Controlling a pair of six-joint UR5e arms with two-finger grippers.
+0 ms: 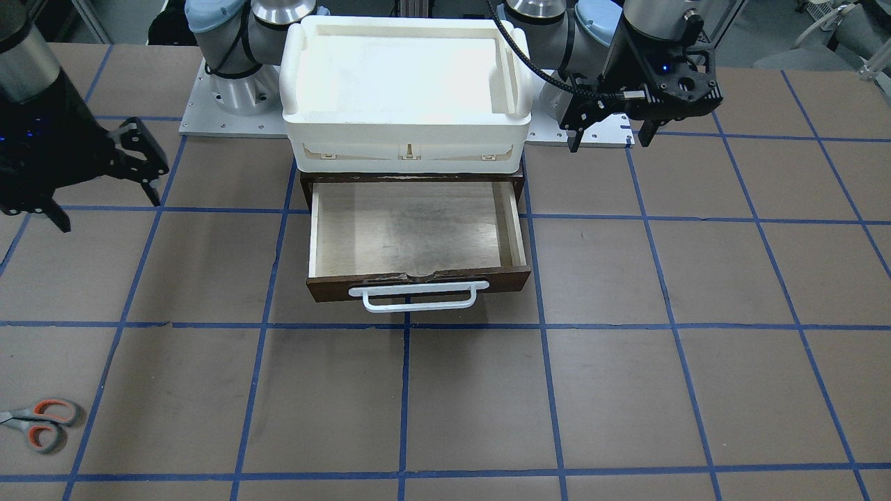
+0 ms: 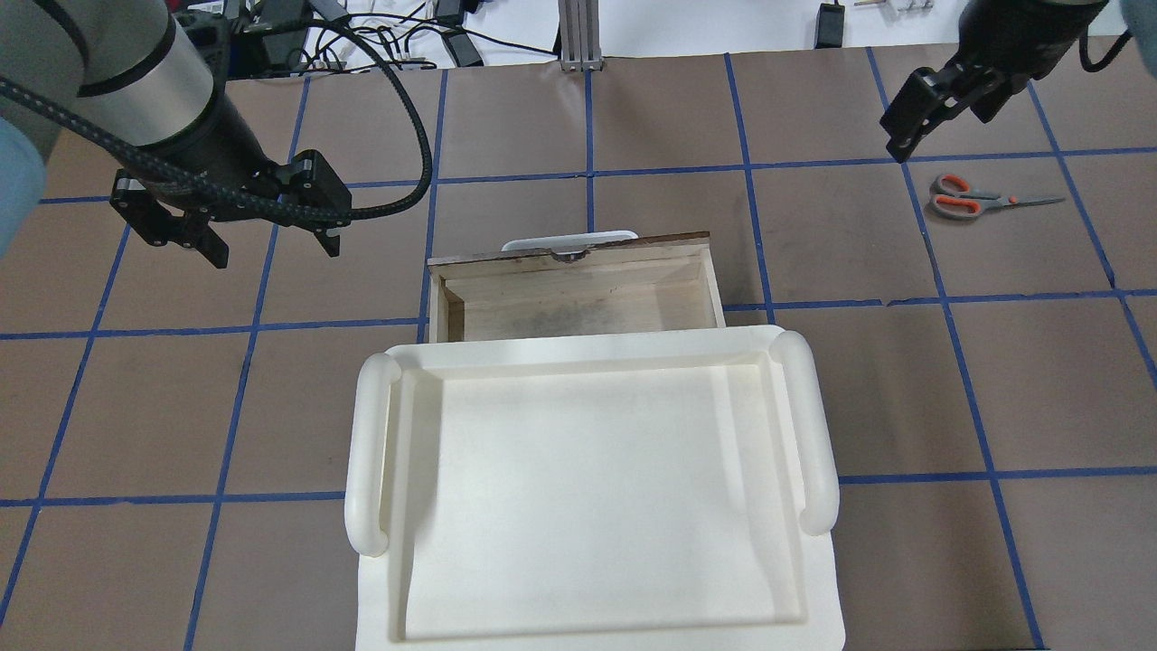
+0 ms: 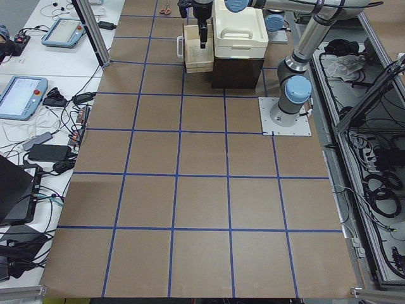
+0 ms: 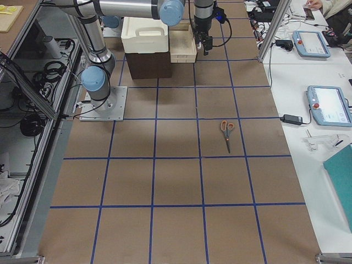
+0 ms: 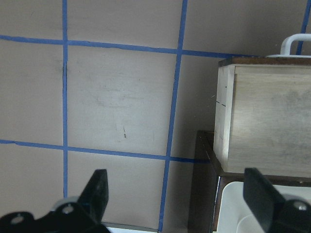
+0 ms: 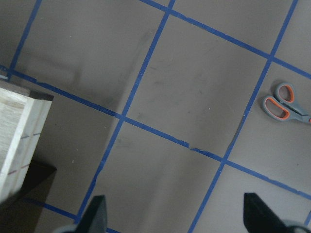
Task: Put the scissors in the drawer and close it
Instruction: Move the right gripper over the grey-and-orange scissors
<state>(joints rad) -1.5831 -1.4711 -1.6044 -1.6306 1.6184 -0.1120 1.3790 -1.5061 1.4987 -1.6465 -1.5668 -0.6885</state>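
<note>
overhead exterior: scissors (image 2: pixel 972 199) untouched on bench (image 2: pixel 859 389), right claw (image 2: pixel 945 122) wide and seemingly hovering nearby; next: descend, grip, carry to open drawer (image 2: pixel 578 298).

no readable text, labels or numbers anywhere

There is 1 pair of scissors (image 2: pixel 981 198), with 2 orange-lined finger loops. There is 1 drawer (image 1: pixel 508 282), with 1 white bar handle (image 1: pixel 418 305). There is 1 white tray (image 2: pixel 371 452), with 2 rounded side rims. There are 2 robot arms, the left arm (image 2: pixel 136 81) and the right arm (image 2: pixel 1021 18). There are 2 hands, the left hand (image 2: pixel 274 251) and the right hand (image 1: pixel 109 212), each with 2 fingers. There is 1 surface (image 1: pixel 626 390).
</note>
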